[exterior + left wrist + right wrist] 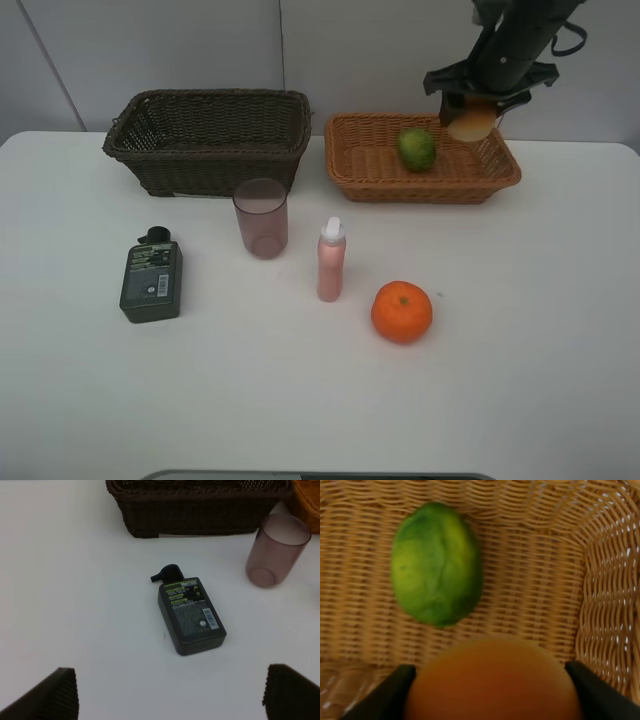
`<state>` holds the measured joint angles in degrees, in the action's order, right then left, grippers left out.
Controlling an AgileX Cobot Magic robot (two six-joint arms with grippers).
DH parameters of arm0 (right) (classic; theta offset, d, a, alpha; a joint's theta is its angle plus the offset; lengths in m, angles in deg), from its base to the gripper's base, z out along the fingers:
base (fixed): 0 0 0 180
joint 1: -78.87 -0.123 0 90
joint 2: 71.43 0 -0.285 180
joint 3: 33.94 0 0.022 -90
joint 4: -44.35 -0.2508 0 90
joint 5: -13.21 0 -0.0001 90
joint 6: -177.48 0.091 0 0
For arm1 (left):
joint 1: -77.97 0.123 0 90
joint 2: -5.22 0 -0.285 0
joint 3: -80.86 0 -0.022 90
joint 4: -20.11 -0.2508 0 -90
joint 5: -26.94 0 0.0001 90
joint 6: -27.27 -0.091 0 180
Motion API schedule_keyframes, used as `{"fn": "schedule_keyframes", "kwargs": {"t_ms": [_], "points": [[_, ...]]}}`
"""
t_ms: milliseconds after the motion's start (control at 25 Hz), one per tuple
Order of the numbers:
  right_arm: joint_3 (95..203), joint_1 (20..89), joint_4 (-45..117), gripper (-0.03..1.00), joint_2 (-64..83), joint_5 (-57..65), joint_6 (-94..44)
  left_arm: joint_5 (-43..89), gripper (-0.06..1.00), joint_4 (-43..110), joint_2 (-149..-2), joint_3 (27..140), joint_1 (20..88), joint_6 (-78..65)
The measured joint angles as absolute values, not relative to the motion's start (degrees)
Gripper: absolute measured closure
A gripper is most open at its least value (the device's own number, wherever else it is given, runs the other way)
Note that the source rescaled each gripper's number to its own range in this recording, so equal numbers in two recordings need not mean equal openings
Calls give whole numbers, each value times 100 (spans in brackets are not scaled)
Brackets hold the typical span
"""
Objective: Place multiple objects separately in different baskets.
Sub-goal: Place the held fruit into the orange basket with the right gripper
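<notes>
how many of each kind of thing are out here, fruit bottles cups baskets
fruit: 3 (orange, green fruit, peach)
bottles: 2 (pink bottle, dark green flask)
cups: 1 (pink cup)
baskets: 2 (dark brown basket, tan basket)
total: 8

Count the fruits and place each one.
3. The green fruit lies in the tan basket; the peach is held by the right gripper above that basket's right end; the orange sits on the table. The dark basket may hide more.
</notes>
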<state>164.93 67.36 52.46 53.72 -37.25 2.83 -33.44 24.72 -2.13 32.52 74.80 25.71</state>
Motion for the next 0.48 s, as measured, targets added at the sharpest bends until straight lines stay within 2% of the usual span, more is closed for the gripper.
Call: {"fn": "schedule_keyframes", "kwargs": {"t_ms": [480], "points": [[16545,6888,5230,50,6237,-3093,283,-3344,-1,2472,-213,3252,7480,2571]]}}
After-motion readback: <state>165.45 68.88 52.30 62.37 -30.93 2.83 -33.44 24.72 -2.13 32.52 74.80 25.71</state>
